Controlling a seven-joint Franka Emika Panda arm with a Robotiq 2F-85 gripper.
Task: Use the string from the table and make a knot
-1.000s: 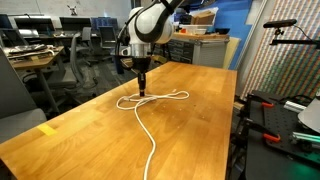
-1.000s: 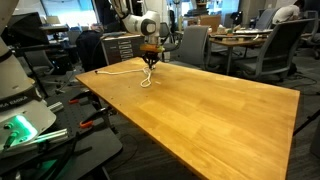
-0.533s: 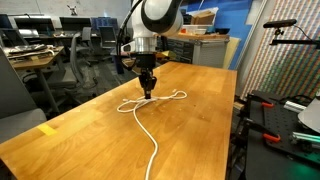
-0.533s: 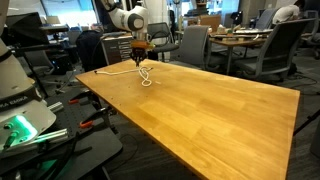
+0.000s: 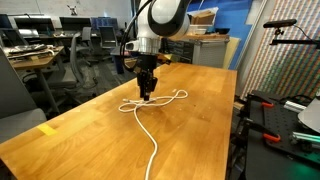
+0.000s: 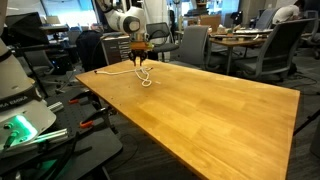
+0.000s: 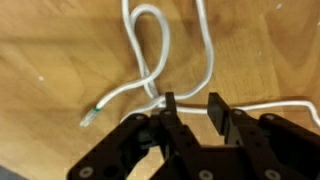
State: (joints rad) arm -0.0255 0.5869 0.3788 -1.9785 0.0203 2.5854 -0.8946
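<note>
On table (image 5: pixel 200 130) | white string (image 7: pixel 120 102) looped, crossing itself, dark-tipped end | jaws partly apart, gripping nothing

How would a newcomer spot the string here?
Find the large wooden table. The string is the thin white cord looped beneath the gripper, trailing to the near edge. Unlike the short yellow tape mark, it is long and curved.

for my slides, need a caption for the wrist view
Open gripper above a looped white string lying on the wooden table.
</note>
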